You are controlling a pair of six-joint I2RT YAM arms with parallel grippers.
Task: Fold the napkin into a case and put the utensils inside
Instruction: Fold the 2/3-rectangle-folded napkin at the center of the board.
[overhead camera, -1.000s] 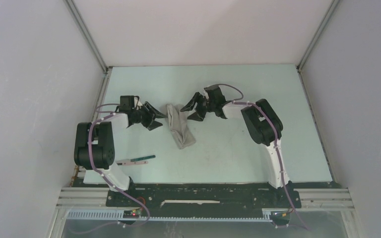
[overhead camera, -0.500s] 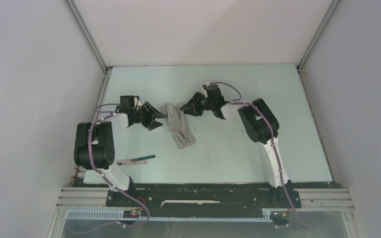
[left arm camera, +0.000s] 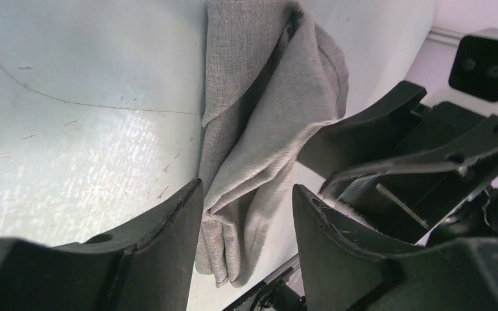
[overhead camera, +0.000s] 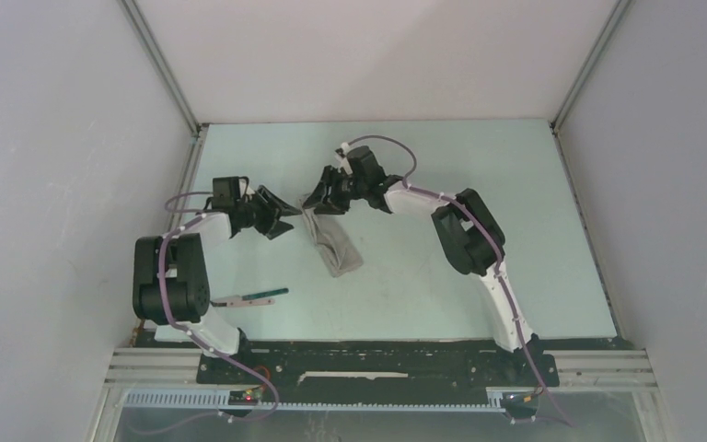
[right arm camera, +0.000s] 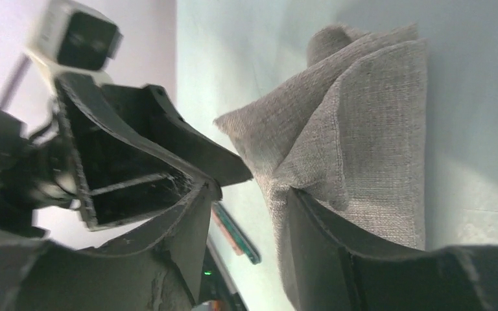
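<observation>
The napkin (overhead camera: 333, 241) lies folded into a narrow grey strip, the case, running from far left to near right on the table. It fills the left wrist view (left arm camera: 266, 110) and the right wrist view (right arm camera: 363, 129), with loose layered folds. My left gripper (overhead camera: 281, 214) is open just left of the strip's far end, with the cloth showing between its fingers (left arm camera: 162, 240). My right gripper (overhead camera: 318, 201) is open at the strip's far end, one finger (right arm camera: 337, 259) against the cloth edge. A green-handled utensil (overhead camera: 258, 296) lies near the left arm's base and also shows in the right wrist view (right arm camera: 237, 234). I cannot make out the fork.
The pale green table (overhead camera: 479, 276) is bounded by white walls on three sides. Metal corner posts (overhead camera: 161, 69) stand at the back. A black rail (overhead camera: 377, 354) with the arm bases runs along the near edge.
My right gripper has swung left, from right of the cloth to its far end. My left gripper has shifted slightly left. The cloth's far end has shifted left; the utensil has stayed put.
</observation>
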